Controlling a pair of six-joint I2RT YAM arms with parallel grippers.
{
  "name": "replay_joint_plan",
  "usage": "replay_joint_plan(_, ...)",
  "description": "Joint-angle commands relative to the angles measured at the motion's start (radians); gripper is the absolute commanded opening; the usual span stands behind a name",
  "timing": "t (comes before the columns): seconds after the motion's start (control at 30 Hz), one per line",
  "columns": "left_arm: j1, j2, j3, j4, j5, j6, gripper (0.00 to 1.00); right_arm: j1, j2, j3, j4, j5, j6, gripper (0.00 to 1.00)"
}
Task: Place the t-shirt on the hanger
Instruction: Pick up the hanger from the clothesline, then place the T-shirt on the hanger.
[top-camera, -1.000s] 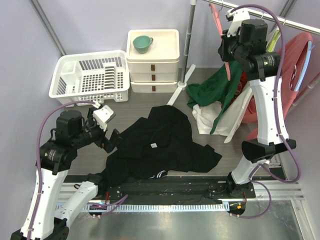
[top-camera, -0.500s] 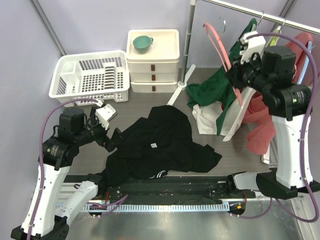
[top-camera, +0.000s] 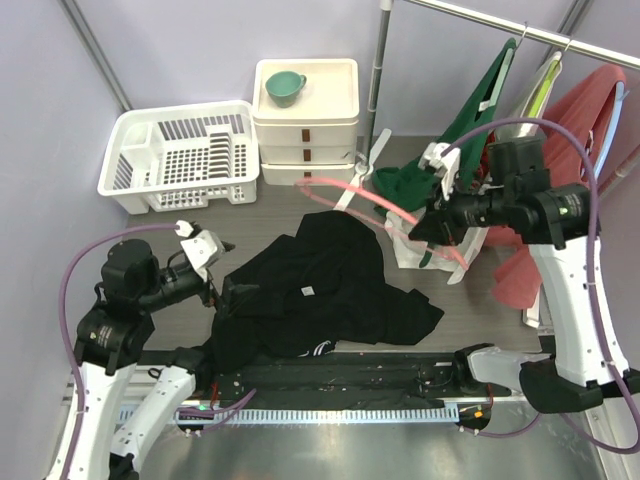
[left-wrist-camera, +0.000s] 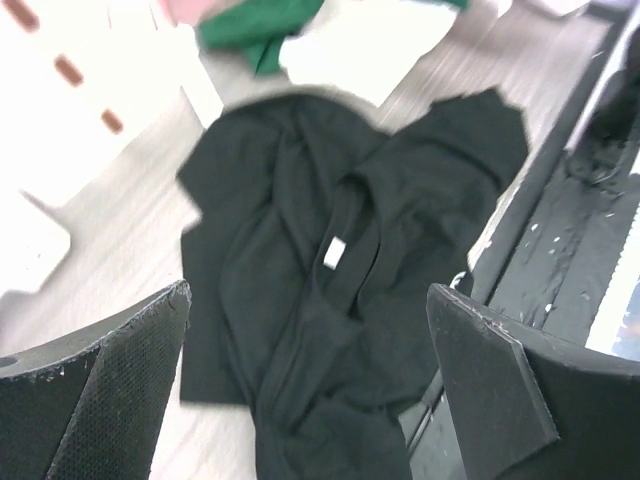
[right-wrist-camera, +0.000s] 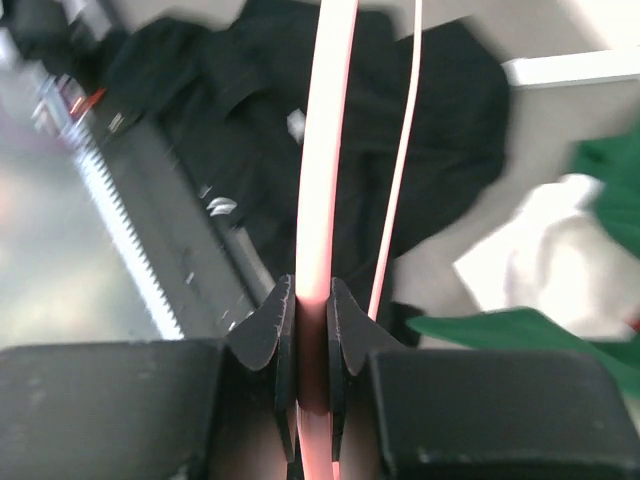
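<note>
One thin pink plastic hanger (right-wrist-camera: 322, 150), one crumpled black t-shirt (top-camera: 320, 290)

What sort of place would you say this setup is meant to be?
Probably a robot test cell staged as a household laundry corner: a metal clothes rail with a dark green garment hanging on it, a white plastic dish rack, and a crumpled black fabric t-shirt.

No readable text (t-shirt (top-camera: 345, 265) print blurred) — none.
</note>
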Motion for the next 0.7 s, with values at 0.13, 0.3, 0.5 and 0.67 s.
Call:
replay_joint_plan(0.13, 0.005, 0.059, -0.086, 0.202, 0.238, 0.051, 0.99, 0.182, -0.027, -0.157, -0.141, -0.201, -0.221, 0.01)
replay_joint_plan(0.3, 0.003, 0.092, -0.152, 0.311, 0.280, 0.080, 0.98, 0.272, -0.027, -0.209, -0.139, -0.212, -0.263, 0.01)
replay_joint_plan(0.5, -0.035, 0.126, -0.198, 0.302, 0.272, 0.138, 0.83, 0.318, -0.006, -0.217, -0.141, -0.209, -0.281, 0.01)
replay_joint_plan(0.67, -0.127, 0.141, -0.217, 0.216, 0.283, 0.172, 0.43, 0.324, 0.011, -0.208, -0.089, -0.189, -0.274, 0.03)
